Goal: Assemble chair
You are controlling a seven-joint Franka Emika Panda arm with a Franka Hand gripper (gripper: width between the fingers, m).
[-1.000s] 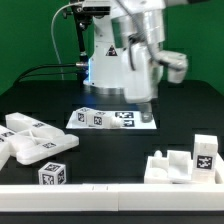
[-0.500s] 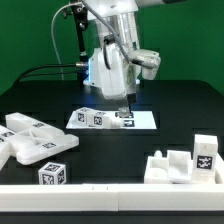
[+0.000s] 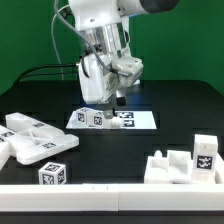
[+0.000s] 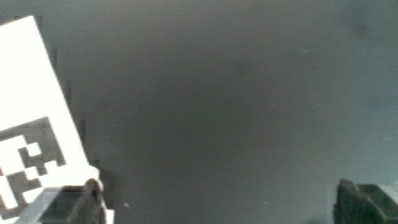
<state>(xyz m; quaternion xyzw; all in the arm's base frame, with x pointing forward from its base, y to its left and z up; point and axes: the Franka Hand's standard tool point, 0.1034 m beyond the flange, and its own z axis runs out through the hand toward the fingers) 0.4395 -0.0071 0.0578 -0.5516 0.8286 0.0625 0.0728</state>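
Cannot make out the fingertips of the hand (image 3: pixel 118 97) in the exterior view: too small and dark against the arm (image 3: pixel 105 45) behind. Placed it low over the bench (image 3: pixel 180 110), just behind the far edge of the marker board (image 3: pixel 112 119). Cannot tell from there whether touching or hovering.

Settled the state from the wrist view instead: hand (image 4: pixel 222 205) released, two fingers (image 4: pixel 71 205) wide apart, only dark bench (image 4: pixel 231 90) between them, nothing grasped. Only the finger ends inside the frame, rest cut off. Also cut off: marker board (image 4: pixel 25 110), one white corner beside one finger, with part of a single tag (image 4: pixel 22 165).

Found the chair only in the exterior view, loose and in pieces. Logged a pile of flat panels (image 3: pixel 30 140) at the exterior view's left, cropped by the frame edge. Logged a tagged block (image 3: pixel 52 175) just in front of the pile. Logged a cluster of chunky pieces (image 3: pixel 185 160) at the exterior view's right, overlapping too much to count separate parts. All well apart from the hand, except a tagged white piece on the marker board, right by it. Noted a white rail (image 3: pixel 110 192) along the near side, crossing just below block and cluster.
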